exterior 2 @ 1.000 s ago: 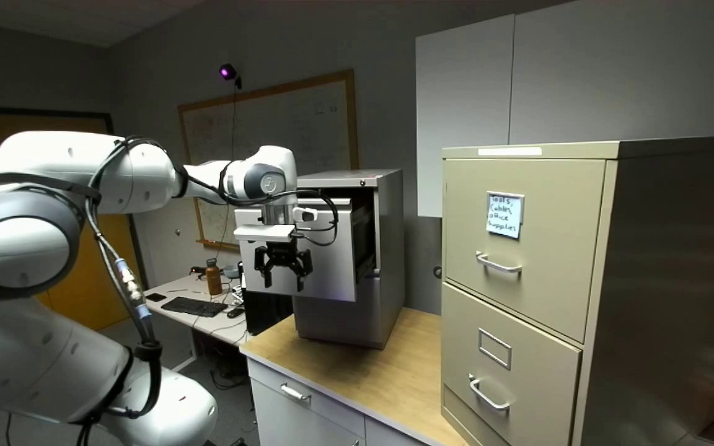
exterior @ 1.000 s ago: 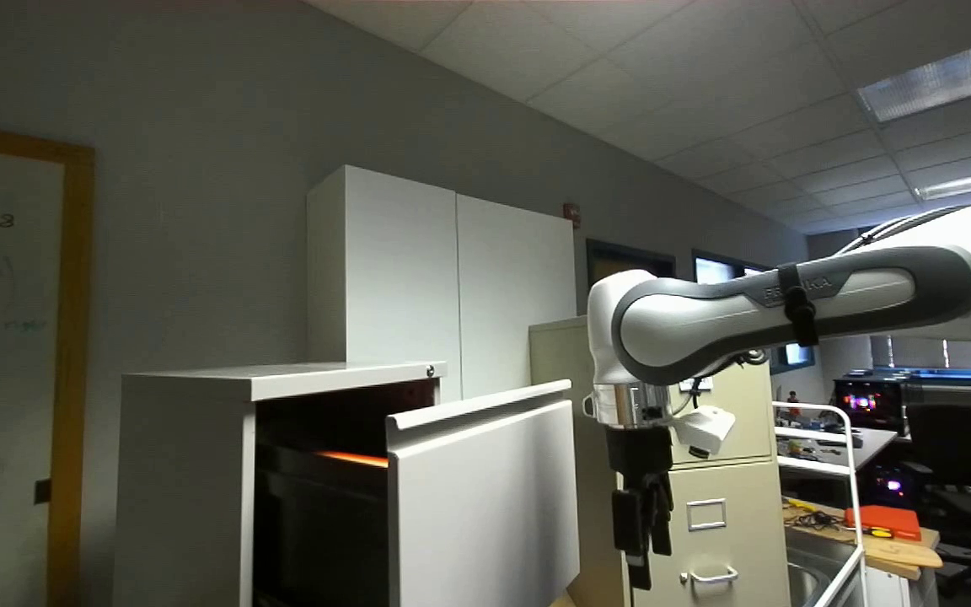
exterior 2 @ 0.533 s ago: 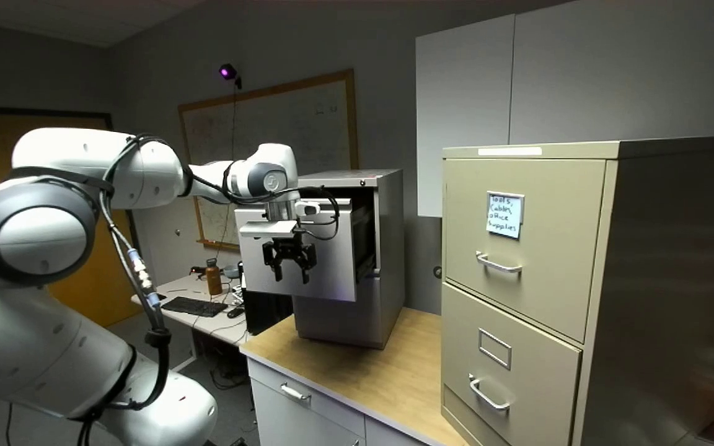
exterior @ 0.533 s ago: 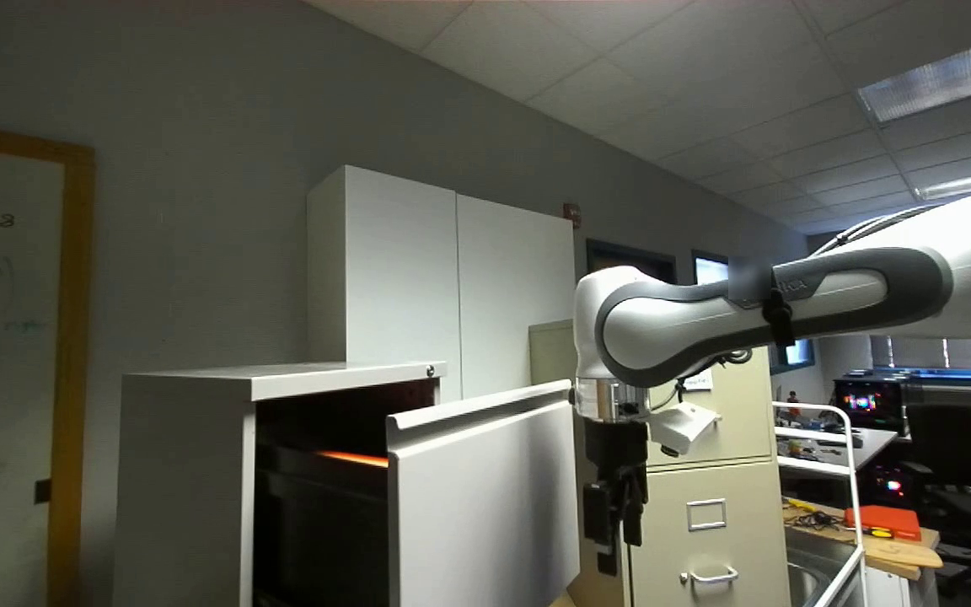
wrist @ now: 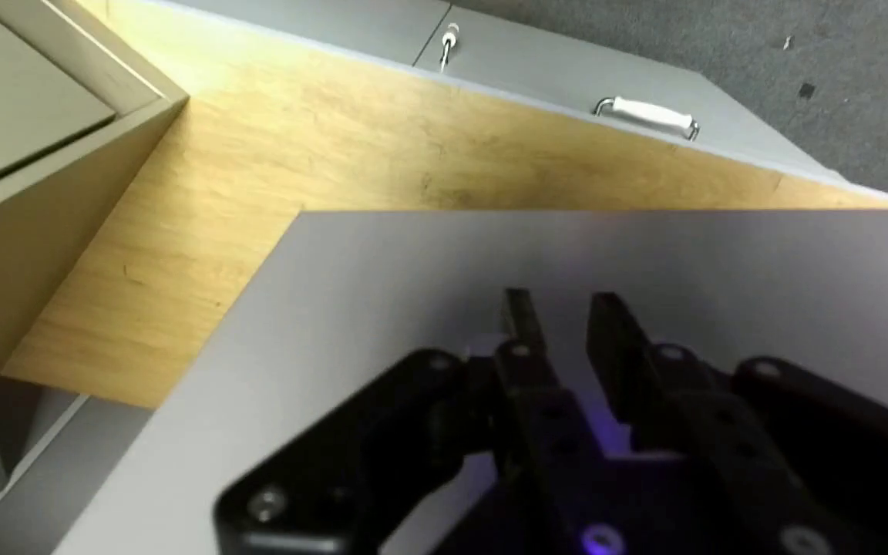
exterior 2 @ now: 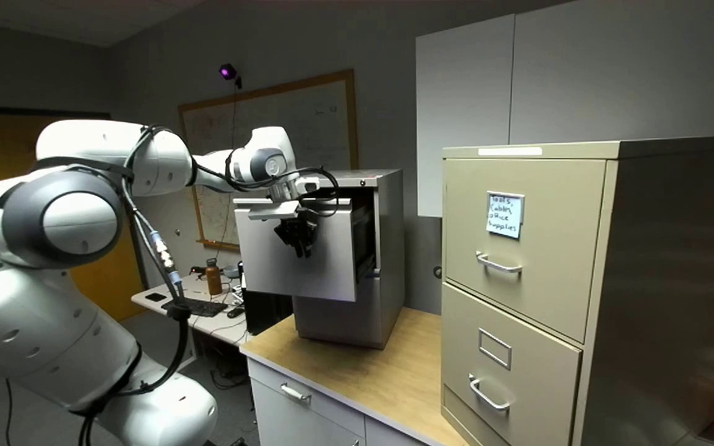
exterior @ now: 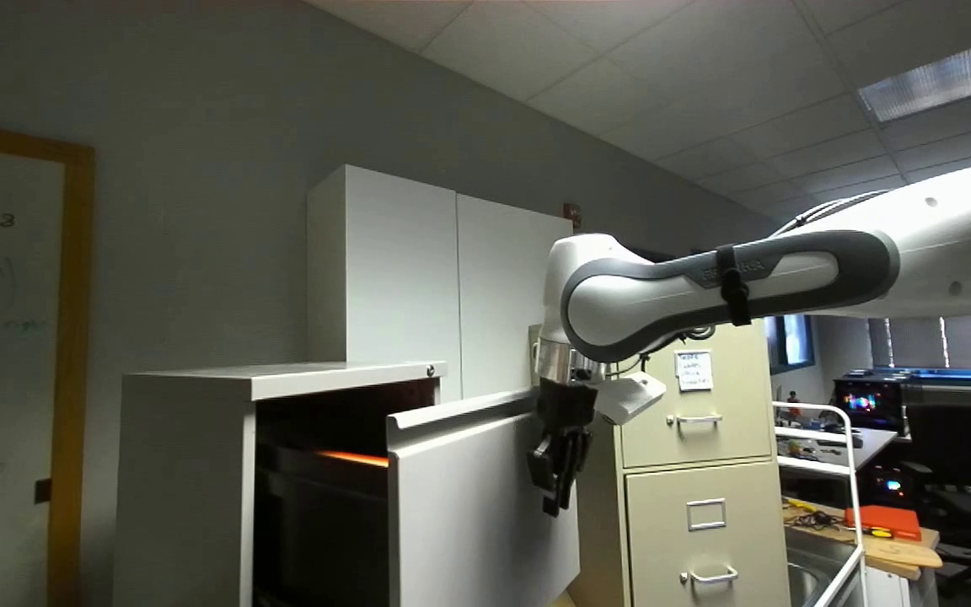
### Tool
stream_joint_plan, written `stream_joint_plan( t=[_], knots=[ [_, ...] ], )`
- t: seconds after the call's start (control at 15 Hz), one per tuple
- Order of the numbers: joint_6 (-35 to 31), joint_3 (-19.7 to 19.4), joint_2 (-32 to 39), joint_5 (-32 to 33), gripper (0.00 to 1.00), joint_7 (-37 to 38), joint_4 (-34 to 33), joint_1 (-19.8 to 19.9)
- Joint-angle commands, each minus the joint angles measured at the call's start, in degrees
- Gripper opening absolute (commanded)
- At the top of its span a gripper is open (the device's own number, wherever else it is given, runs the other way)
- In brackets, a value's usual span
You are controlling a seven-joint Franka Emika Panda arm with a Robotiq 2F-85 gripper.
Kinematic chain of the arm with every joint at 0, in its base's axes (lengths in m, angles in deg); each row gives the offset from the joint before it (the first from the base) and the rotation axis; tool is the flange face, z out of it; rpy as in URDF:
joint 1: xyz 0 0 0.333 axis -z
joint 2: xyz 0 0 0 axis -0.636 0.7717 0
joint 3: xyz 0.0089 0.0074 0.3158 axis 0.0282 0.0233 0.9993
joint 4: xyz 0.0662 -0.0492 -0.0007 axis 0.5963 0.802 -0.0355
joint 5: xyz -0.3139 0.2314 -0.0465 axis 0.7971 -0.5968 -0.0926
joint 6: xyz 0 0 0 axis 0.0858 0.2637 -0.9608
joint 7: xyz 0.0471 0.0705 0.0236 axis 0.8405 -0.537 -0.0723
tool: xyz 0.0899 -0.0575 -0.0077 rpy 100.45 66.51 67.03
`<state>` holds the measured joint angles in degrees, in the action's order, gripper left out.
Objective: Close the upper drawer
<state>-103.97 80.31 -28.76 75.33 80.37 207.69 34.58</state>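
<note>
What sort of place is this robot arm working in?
Probably an office or lab workroom: there's a whiteboard, a desk with a keyboard, and a beige filing cabinet whose label reads tools, cables, office supplies.

Your wrist view looks down past the claw, close to the upper drawer; both exterior views show you it from farther back, on opposite sides, sharing the arm.

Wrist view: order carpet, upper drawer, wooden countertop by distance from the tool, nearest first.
1. Upper drawer: front directly behind the tool, contact unclear.
2. Wooden countertop: beyond the drawer, across upper frame and left.
3. Carpet: upper-right corner, past the countertop's edge.
</note>
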Motion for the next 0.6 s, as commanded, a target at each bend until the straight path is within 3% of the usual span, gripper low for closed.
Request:
stream_joint_plan(
  t=[0.0,0.53],
  knots=[
    [-2.8,1.1,3.4,0.8,0.00,1.4,-6.1,0.3],
    [-5.1,0.8,11.5,-1.2,0.00,-1.8,-16.9,-0.9]
  ],
)
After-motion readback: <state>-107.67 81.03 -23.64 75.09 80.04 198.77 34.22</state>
